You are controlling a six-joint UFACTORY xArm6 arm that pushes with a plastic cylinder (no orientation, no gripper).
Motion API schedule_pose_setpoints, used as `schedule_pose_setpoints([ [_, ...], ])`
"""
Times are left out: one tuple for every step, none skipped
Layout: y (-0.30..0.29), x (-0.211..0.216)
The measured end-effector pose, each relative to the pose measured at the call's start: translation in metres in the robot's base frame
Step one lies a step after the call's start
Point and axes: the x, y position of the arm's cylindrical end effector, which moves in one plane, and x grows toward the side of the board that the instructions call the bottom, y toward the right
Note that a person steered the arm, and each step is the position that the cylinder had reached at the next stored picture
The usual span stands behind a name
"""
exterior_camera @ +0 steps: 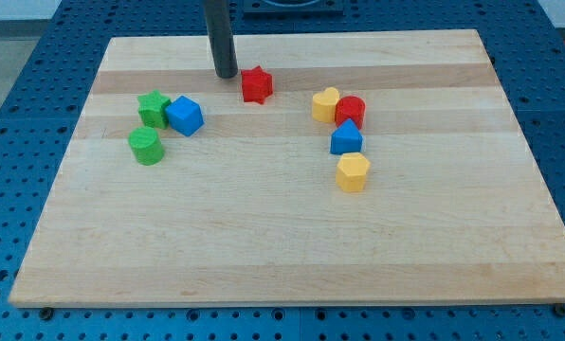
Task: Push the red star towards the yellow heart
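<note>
The red star (256, 84) lies near the view's top, a little left of centre. The yellow heart (326, 104) lies to its right and slightly lower, touching a red cylinder (351, 111). My tip (226, 75) rests on the board just left of the red star, with a small gap between them. The rod rises straight up out of the view's top.
A blue triangular block (346, 138) and a yellow hexagon (353, 172) sit below the red cylinder. At the view's left are a green star (154, 108), a blue block (184, 116) and a green cylinder (147, 146). The wooden board (282, 237) lies on a blue perforated table.
</note>
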Motion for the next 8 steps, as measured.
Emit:
schedule_pose_setpoints([
  [0.008, 0.02],
  [0.027, 0.038],
  [0.05, 0.039],
  [0.051, 0.027],
  [0.051, 0.017],
  [0.057, 0.016],
  [0.068, 0.019],
  [0.085, 0.022],
])
